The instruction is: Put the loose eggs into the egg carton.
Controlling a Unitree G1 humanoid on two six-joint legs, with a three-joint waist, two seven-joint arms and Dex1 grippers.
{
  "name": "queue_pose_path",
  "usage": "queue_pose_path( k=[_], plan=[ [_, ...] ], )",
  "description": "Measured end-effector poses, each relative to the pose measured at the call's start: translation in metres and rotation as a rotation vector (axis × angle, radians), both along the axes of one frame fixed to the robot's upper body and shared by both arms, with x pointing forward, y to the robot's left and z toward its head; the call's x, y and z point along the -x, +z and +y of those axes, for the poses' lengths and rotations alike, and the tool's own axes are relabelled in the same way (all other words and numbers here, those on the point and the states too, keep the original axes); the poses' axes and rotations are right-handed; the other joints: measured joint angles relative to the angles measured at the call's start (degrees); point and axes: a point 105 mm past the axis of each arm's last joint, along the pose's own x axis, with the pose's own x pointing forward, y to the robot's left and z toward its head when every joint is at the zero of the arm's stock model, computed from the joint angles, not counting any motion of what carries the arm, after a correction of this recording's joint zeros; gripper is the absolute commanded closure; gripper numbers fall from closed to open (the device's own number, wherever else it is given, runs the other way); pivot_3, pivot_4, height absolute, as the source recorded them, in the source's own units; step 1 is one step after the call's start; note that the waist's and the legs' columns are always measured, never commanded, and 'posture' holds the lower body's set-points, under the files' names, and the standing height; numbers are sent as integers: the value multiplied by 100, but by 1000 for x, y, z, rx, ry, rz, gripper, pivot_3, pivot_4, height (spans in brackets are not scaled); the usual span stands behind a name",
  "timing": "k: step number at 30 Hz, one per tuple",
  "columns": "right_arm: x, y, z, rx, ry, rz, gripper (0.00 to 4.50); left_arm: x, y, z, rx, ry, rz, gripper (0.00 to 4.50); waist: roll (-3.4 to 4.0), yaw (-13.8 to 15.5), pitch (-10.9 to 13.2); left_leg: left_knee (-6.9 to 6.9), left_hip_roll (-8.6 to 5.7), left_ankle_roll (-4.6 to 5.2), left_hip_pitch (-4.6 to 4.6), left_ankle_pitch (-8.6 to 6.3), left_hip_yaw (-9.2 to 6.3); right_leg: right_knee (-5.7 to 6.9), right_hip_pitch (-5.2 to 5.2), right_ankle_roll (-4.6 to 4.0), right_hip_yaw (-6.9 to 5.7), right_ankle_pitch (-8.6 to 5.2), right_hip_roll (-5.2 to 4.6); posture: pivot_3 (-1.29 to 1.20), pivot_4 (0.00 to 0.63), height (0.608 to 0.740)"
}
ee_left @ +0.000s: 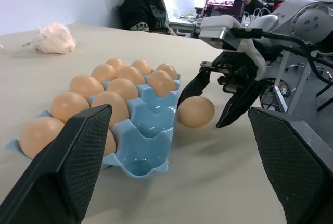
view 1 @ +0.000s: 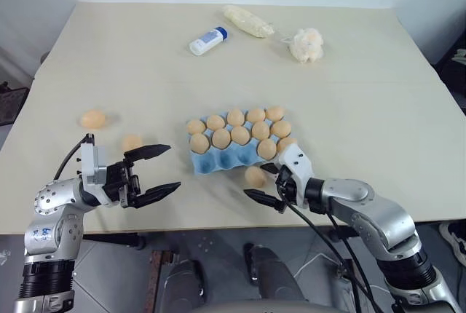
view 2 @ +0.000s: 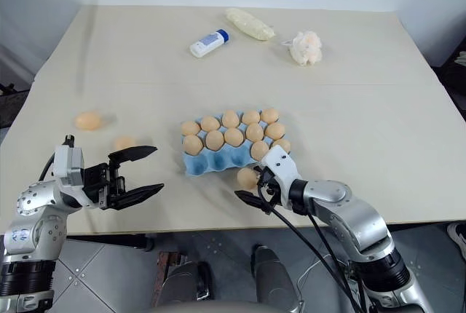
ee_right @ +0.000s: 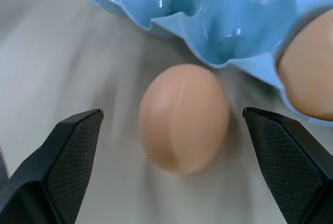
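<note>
The light blue egg carton [view 1: 217, 162] sits mid-table, most cups filled with tan eggs, its near-left cups bare. One loose egg [view 1: 255, 176] lies on the table at the carton's near edge, between the spread fingers of my right gripper [view 2: 247, 183], which is open and not gripping it; the right wrist view shows this egg [ee_right: 183, 117] centred between the fingers [ee_right: 62, 153] beside the carton [ee_right: 218, 26]. Two more loose eggs [view 1: 92, 119] [view 1: 131, 142] lie at the left. My left gripper [view 1: 173, 167] hovers open and empty near the second one.
At the far side lie a white blue-capped bottle [view 1: 208, 41], a lumpy cream bag [view 1: 247, 22] and a pale fluffy lump [view 1: 306, 44]. The table's front edge [view 1: 218, 227] runs just behind both grippers. People sit in the background [ee_left: 145, 5].
</note>
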Motion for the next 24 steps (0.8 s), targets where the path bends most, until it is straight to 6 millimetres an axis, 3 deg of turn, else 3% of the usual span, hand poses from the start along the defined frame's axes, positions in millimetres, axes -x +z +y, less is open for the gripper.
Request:
queue_pose_path(
  k=[2, 9, 16, 24],
  plan=[
    [0, -1, 0, 5, 0, 5, 579, 0, -1, 0, 0, 4, 3, 0, 0, -2, 0, 0, 0, 0, 0, 0, 0, 0, 0, 0, 0, 0, 0, 0, 150, 740],
    [-3, -3, -1, 11, -10, 9, 2906, 1, -4, 1, 3, 21, 16, 0, 0, -1, 0, 0, 0, -1, 0, -1, 0, 0, 0, 0, 0, 0, -1, 0, 150, 740],
    [-3, 5, -2, -2, -8, -4, 3014, 2, -5, 2, 7, 23, 19, 0, 0, -1, 0, -2, 0, -3, -1, -2, 0, -3, -1, 0, 0, 0, -2, 0, 150, 740],
    [-14, 63, -4, -50, 13, -172, 3015, 4, -5, 4, 6, 11, 21, 0, 0, -3, 0, -3, 1, -9, -1, -5, -1, -3, -3, -1, -1, 0, 0, 0, 150, 740]
  ],
)
